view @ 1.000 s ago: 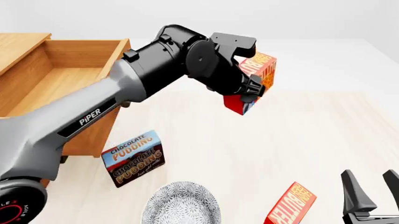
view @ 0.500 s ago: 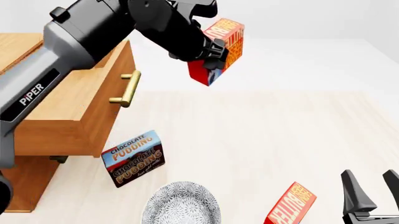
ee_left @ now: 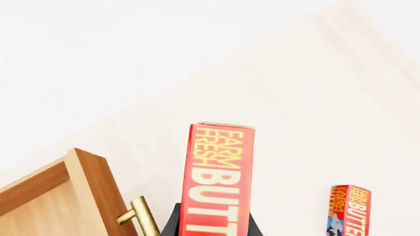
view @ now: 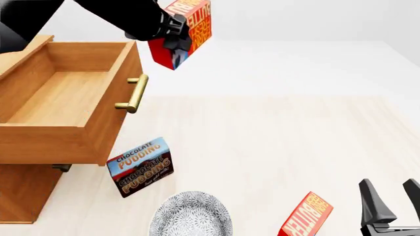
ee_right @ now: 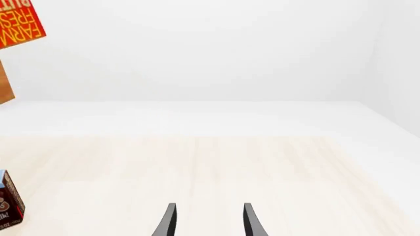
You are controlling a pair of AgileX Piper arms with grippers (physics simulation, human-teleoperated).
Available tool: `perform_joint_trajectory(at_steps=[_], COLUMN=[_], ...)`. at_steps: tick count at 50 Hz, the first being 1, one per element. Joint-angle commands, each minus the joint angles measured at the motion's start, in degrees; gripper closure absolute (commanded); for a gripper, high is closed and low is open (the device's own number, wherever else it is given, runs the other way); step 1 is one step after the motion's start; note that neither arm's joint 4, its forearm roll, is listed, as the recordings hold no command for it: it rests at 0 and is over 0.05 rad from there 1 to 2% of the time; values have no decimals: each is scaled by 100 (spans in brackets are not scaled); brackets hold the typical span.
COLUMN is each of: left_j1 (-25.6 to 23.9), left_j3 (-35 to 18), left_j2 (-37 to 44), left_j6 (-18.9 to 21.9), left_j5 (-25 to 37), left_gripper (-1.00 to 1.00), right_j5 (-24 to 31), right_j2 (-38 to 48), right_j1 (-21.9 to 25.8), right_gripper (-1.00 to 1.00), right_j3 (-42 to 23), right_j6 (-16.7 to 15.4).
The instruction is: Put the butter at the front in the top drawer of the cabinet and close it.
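While the left gripper (view: 172, 34) clamped the butter (view: 180, 32) aloft, just past the drawer's (view: 66, 105) handle (view: 133, 93), the open drawer waited below and beside it, and the right gripper (ee_right: 208, 221) idled, jaws parted, holding nothing.

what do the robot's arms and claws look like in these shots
Little of either arm shows. The left arm is a glossy black, rounded casing with small knobs near the wrist; no cables or markings are visible on it. Its left claw is black too, mostly hidden. The right claw has two thin, dark grey fingers tapering to points, rising from a black base.
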Motion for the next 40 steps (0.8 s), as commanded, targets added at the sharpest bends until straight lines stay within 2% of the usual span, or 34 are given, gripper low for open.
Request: perform_joint_trajectory(at_steps=[1, 40], left_j1=[428, 1449], left_j3=[250, 1274], left_j2=[-545, -1822], left_j6=[282, 549], left_j5=[47, 47], left_gripper=[100, 100], right_j5=[1, 3], right_j2=[-8, -10], right_j1=[0, -1], right_gripper=[-100, -100], right_j3=[6, 6], right_j6=[-2, -1])
